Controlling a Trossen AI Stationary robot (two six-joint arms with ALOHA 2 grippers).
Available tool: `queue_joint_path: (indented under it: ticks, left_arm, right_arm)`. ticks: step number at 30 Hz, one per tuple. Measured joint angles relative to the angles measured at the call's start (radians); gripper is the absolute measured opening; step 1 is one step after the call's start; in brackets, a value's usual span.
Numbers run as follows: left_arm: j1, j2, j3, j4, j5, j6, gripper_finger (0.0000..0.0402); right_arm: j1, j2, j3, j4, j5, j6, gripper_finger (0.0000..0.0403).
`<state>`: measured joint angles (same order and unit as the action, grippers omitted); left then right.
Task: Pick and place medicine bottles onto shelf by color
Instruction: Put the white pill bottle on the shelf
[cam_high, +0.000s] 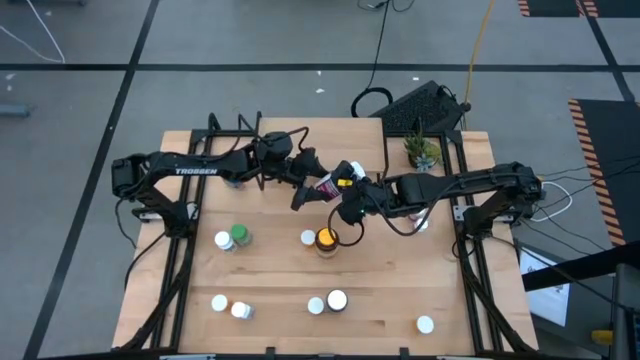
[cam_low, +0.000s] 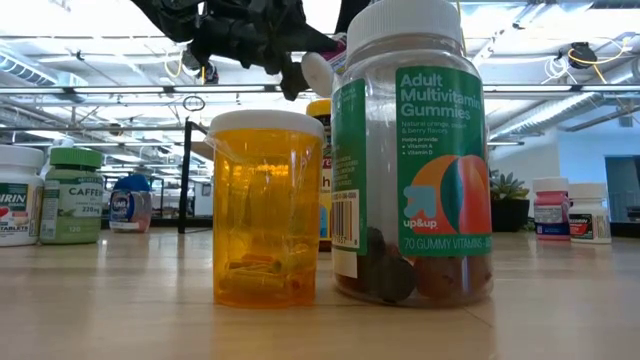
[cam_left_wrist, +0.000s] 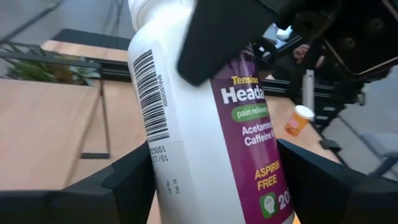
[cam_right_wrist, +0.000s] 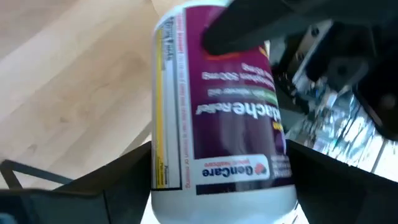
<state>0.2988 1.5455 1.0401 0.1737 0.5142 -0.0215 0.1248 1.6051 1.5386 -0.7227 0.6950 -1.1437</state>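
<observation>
I have both arms meeting above the centre of the table, upper middle of the high view. Between them is a white bottle with a purple headache-relief label, held in the air. The left gripper has its fingers closed against the bottle's sides; in the left wrist view the bottle fills the frame between its two dark fingers. The right gripper is opening around the same bottle, one finger on each side, so only the left gripper holds it. Below them on the table stand an orange bottle and a white-capped one just beside it. In the low view the orange vial and a multivitamin gummies jar stand touching at the front. A green-capped bottle sits left of centre
</observation>
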Motion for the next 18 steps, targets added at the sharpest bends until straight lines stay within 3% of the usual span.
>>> queue_joint_path:
  ticks: [10,15,18]
  left_arm:
    - [-0.002,0.002,0.001,0.083,-0.096,0.02,0.0296]
    - [-0.003,0.003,0.002,0.139,-0.176,0.091,0.0295]
    - [-0.008,0.002,0.002,0.153,-0.214,0.116,0.0295]
  right_arm:
    - [-0.031,-0.061,0.002,-0.053,-0.036,0.323,0.0338]
    - [-0.072,-0.171,0.006,-0.021,-0.214,0.478,0.0338]
    - [-0.09,-0.217,0.007,-0.022,-0.254,0.51,0.0338]
